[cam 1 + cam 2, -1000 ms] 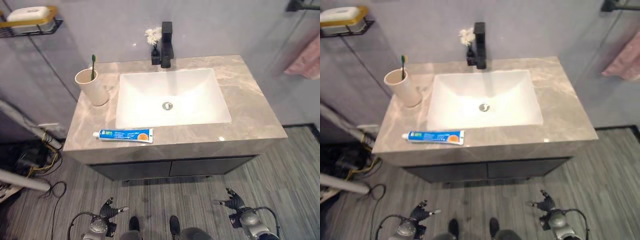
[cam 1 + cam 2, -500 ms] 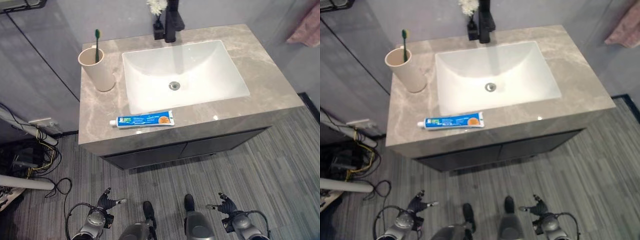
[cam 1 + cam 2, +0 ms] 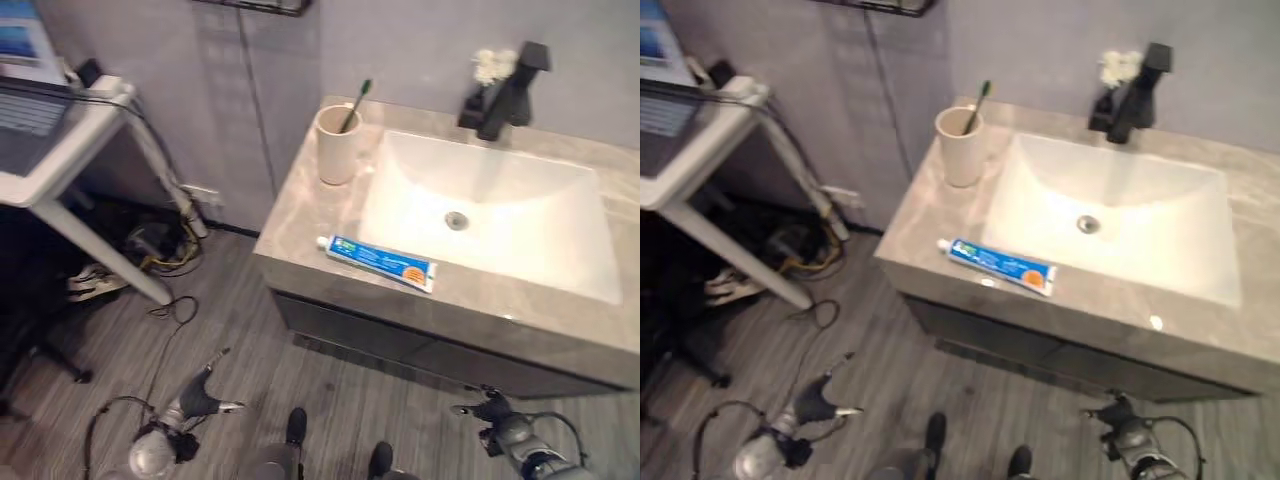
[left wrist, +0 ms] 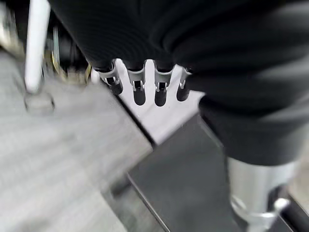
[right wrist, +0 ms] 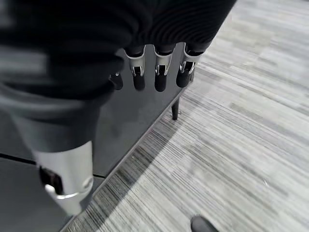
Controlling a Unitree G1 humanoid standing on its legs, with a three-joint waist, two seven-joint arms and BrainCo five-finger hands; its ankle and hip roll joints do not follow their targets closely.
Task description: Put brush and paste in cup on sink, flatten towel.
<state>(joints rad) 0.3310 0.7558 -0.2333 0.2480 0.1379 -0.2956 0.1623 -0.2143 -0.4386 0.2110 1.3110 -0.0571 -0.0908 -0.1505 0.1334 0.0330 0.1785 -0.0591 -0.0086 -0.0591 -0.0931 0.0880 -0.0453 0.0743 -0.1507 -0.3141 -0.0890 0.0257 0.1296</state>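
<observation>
A beige cup (image 3: 338, 146) stands at the back left corner of the grey marble counter (image 3: 300, 215), with a green toothbrush (image 3: 353, 104) leaning in it. A blue and white toothpaste tube (image 3: 380, 262) lies flat near the counter's front edge, in front of the white basin (image 3: 500, 205). My left hand (image 3: 196, 398) is rising over the floor, left of the vanity, fingers (image 4: 139, 90) relaxed and holding nothing. My right hand (image 3: 497, 427) hangs low in front of the dark cabinet, fingers (image 5: 161, 77) also relaxed and empty.
A black faucet (image 3: 505, 92) and a small white flower (image 3: 489, 64) stand behind the basin. A white table (image 3: 62, 150) carrying a laptop (image 3: 25, 60) stands to the left, with cables (image 3: 155, 245) beneath it. The dark cabinet front (image 5: 130, 113) is close to my right hand.
The whole picture has shifted: the camera has turned left, so the vanity now sits to the right and the white table shows. My left hand is rising, my right hand stays low, and both are empty.
</observation>
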